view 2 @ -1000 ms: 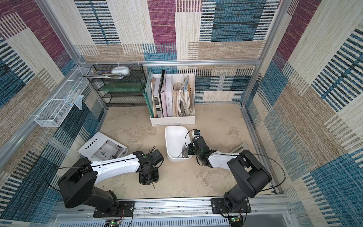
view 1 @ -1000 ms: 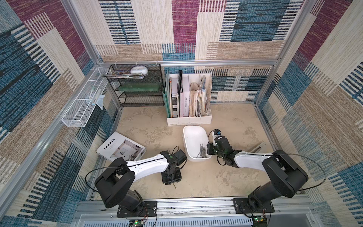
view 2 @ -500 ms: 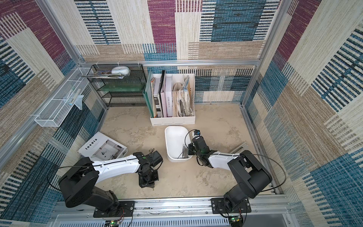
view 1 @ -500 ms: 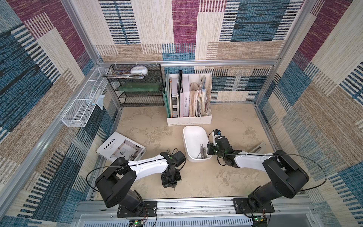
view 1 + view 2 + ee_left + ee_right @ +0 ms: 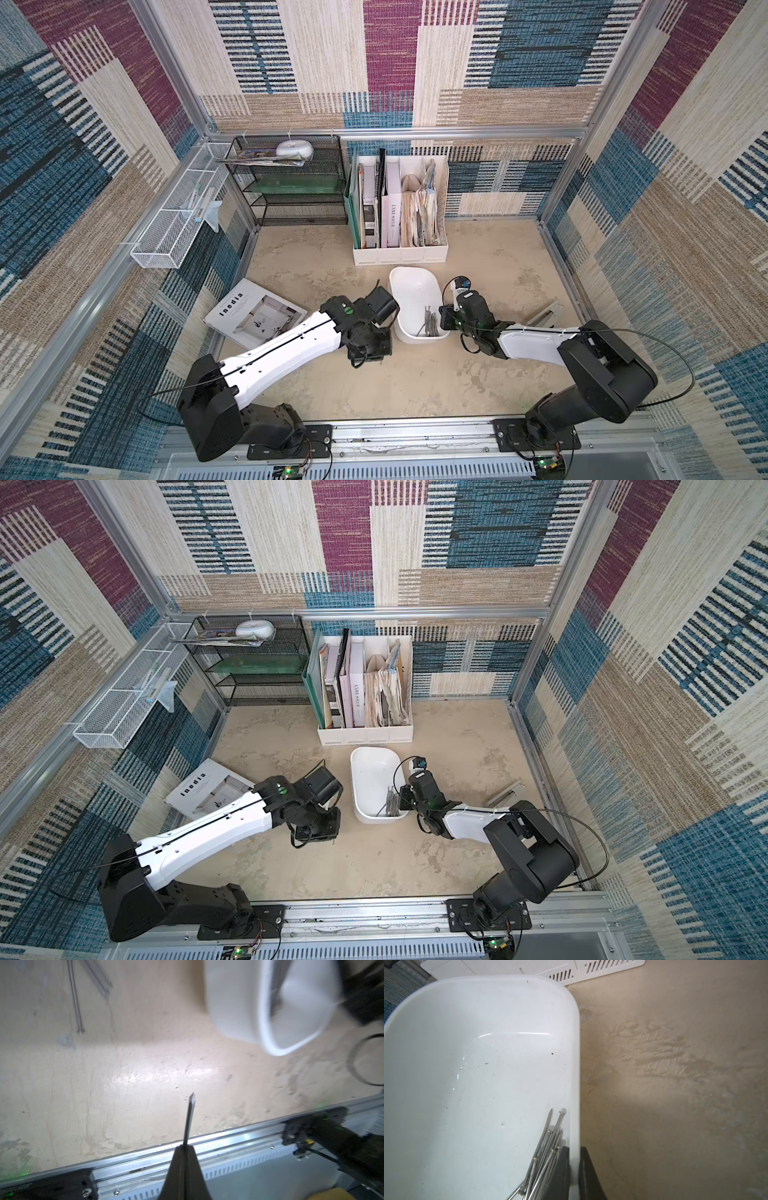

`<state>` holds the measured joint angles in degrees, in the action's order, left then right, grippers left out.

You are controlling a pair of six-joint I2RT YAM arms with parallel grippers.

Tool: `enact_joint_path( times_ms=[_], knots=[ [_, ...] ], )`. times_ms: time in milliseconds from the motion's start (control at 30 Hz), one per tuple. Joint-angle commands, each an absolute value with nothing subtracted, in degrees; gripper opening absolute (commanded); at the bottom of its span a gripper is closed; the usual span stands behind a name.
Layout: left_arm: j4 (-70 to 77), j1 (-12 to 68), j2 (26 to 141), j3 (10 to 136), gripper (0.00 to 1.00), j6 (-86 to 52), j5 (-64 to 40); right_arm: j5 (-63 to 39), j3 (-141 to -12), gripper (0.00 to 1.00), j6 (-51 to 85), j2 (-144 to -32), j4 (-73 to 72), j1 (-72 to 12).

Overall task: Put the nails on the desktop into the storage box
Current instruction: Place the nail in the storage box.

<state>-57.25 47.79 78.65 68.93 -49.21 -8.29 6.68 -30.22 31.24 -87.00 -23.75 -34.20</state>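
Desktop (image 5: 415, 386) open lower centre of both top views. My left gripper (image 5: 184, 1148) pinches one nail (image 5: 189, 1118); right gripper (image 5: 574, 1152) clamps storage box (image 5: 409, 282) wall, nails (image 5: 430, 326) piled inside.

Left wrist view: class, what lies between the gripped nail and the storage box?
Nothing: only bare desktop between nail and box, shown in the left wrist view.

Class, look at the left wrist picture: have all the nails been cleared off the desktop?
No: several nails lie on the desktop away from the storage box, and the left gripper pinches one nail.
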Motion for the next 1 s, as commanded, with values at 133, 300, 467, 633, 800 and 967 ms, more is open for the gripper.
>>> enact_joint_path(
  times_ms=[133, 300, 467, 633, 800, 967],
  knots=[
    [-62.6, 47.8, 87.8, 89.6, 0.00, -42.2, -7.6, 11.1, -25.2, 0.00, 34.8, -84.3, -28.4, -35.2],
    [-62.6, 47.7, 100.5, 102.6, 0.00, -39.0, -9.9, 18.5, -20.5, 0.00, 37.8, -79.9, -33.1, -37.4],
    [-62.6, 47.6, 112.2, 111.4, 0.00, -37.4, -10.8, 20.6, -19.1, 0.00, 39.3, -79.5, -33.8, -38.0],
    [-62.3, 47.9, 118.0, 113.6, 0.00, -37.1, -11.2, 19.6, -19.9, 0.00, 39.2, -80.3, -33.5, -38.1],
    [-58.7, 47.7, 120.2, 109.2, 0.00, -34.3, -9.6, 18.5, -20.3, 0.00, 38.8, -80.3, -33.9, -38.1],
    [-56.2, 47.7, 122.7, 105.5, 0.00, -34.9, -11.6, 18.7, -20.8, 0.00, 38.3, -80.0, -32.4, -38.1]
  ],
)
